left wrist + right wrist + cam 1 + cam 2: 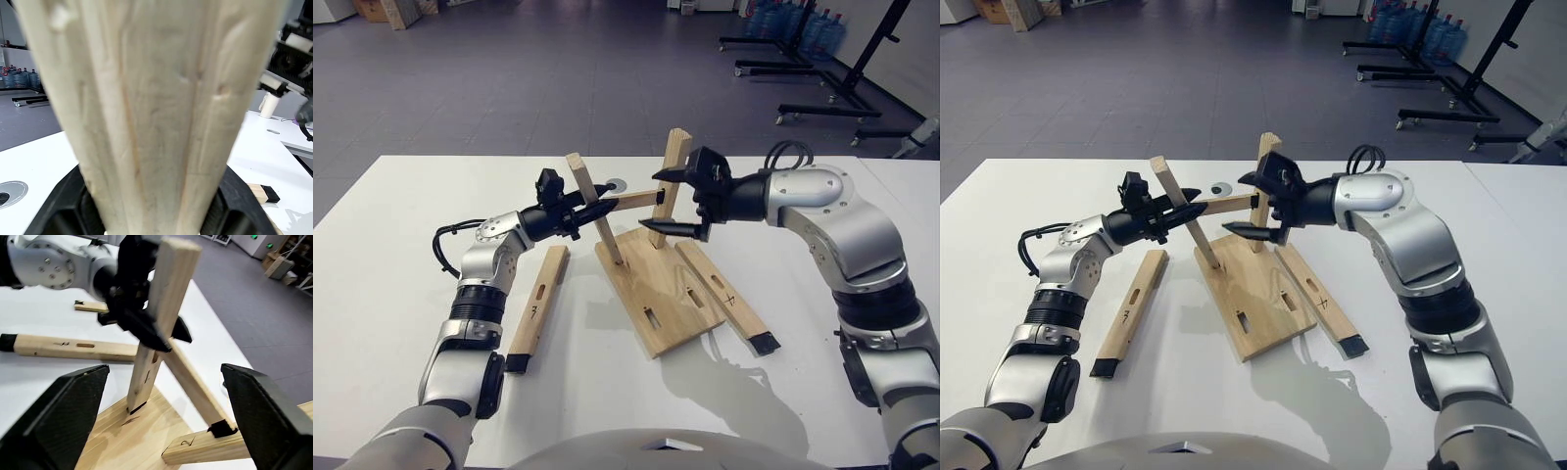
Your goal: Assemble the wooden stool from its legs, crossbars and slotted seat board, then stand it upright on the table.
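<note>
The slotted seat board (671, 318) lies flat about midway between the left and right edges of the white table (391, 245), with two open slots showing in its near half. Two legs stand in its far half. The leaning leg (579, 176) tilts away toward the table's far left, and the upright leg (676, 152) rises nearly straight just to its right. A crossbar (634, 202) spans the gap between them about halfway up. The left gripper (603, 211) is clamped on the leaning leg at the height of the crossbar, and in the left wrist view the wood sits tight between its black fingers (66, 200). The right gripper (656, 202) is spread wide at the upright leg, one finger above and one below where the crossbar meets it; whether either finger touches the wood cannot be told. A left loose leg (540, 299) lies flat toward the table's left edge, apart from the board, with its black-capped end toward the near edge. A right loose leg (720, 289) lies along the board's right side, just beside it, with its capped end also toward the near edge.
</note>
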Tool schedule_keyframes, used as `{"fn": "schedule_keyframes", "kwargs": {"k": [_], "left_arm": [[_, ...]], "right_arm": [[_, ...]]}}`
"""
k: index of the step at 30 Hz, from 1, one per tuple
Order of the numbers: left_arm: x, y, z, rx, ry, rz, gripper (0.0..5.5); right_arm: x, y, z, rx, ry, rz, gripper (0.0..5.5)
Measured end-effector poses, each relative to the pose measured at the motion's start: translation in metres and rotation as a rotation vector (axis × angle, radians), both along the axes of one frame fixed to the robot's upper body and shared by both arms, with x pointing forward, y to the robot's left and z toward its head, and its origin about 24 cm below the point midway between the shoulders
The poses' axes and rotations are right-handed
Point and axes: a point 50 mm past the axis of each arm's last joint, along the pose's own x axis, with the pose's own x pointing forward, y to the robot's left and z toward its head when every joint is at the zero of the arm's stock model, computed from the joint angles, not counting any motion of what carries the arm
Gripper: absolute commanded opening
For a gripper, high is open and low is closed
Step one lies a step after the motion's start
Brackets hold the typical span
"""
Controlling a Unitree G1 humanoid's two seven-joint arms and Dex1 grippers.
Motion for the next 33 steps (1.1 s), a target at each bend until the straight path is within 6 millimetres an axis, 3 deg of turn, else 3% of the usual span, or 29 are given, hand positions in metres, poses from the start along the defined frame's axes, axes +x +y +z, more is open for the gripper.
{"fn": "schedule_keyframes", "kwargs": {"k": [19,33], "left_arm": [[-0.001,-0.001,-0.001,0.006,0.0,0.0,2.02],[-0.001,-0.002,-0.001,0.007,0.001,0.0,2.02]], "right_arm": [[0.015,0.014,-0.001,0.067,-0.103,-0.149,0.13],[0.021,0.027,-0.019,0.064,-0.119,-0.202,0.03]]}}
